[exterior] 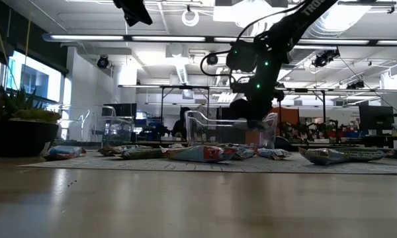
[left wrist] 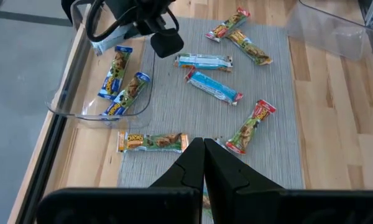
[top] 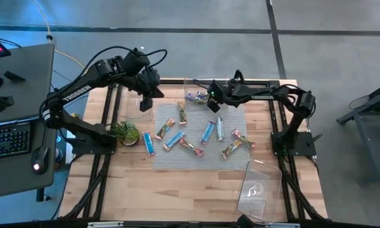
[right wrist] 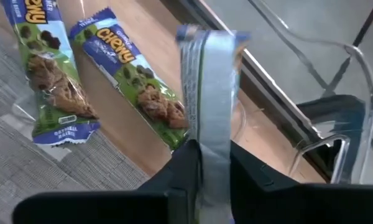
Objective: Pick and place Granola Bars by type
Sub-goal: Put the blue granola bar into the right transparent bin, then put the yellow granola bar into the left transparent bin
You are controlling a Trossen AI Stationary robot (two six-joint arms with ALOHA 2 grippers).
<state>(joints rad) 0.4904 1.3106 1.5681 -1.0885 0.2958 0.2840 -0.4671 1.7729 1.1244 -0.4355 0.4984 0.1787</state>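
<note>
Several granola bars (top: pixel 207 132) in blue, orange and red-green wrappers lie scattered flat on the grey mat (top: pixel 199 158). A clear bin (left wrist: pixel 81 115) at the mat's far edge holds two blue-green bars (left wrist: pixel 118 81) lying flat on its floor. My right gripper (right wrist: pixel 211 149) reaches over this bin (top: pixel 191 85) and is shut on another blue-green bar (right wrist: pixel 206 81). My left gripper (left wrist: pixel 204 158) hangs shut and empty above the mat's far left corner (top: pixel 145 104). My right gripper pinches the blue-green bar between its two fingers, which press on its flat faces (right wrist: pixel 205 134). The bar shows edge-on and sticks out past the fingertips. The fingers slant downward from the table's right side. The bar's free end (left wrist: pixel 102 43) hangs over the bin.
A second clear bin (top: pixel 259 190) lies near the table's front right corner. A small green plant (top: pixel 125 133) stands at the mat's left edge. Beyond the table's left edge stands a desk with a keyboard (top: pixel 6 139).
</note>
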